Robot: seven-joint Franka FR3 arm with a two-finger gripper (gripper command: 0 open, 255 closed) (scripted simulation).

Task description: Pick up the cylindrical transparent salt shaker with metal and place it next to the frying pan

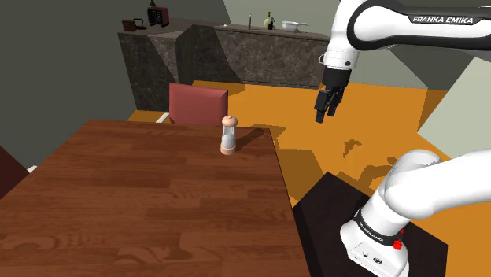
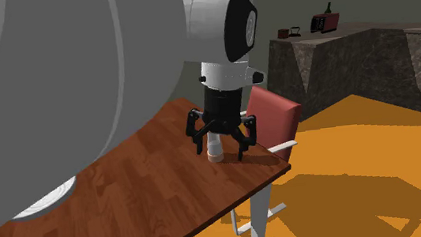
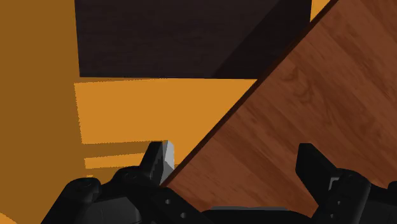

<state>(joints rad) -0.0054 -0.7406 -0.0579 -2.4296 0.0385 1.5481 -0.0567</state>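
The salt shaker [image 1: 228, 134] stands upright near the far edge of the wooden table [image 1: 157, 197]. It has a clear body, a pale rounded cap and a tan base. My gripper [image 1: 323, 116] hangs open in the air, well off to the shoulder view's right of the shaker and higher than it. In the second exterior view the gripper [image 2: 220, 152] is in front of the shaker [image 2: 215, 145], so the shaker shows between the spread fingers, untouched. In the wrist view the gripper [image 3: 235, 168] is above the table's edge [image 3: 216, 137], with nothing between the fingers.
A red chair [image 1: 198, 102] stands at the table's far edge behind the shaker. Orange floor [image 1: 370, 118] lies beside the table. The dark stand [image 1: 338, 212] is at the lower right. Stone counters [image 1: 236, 55] at the back carry small items, including a white bowl-like vessel [image 1: 294, 26].
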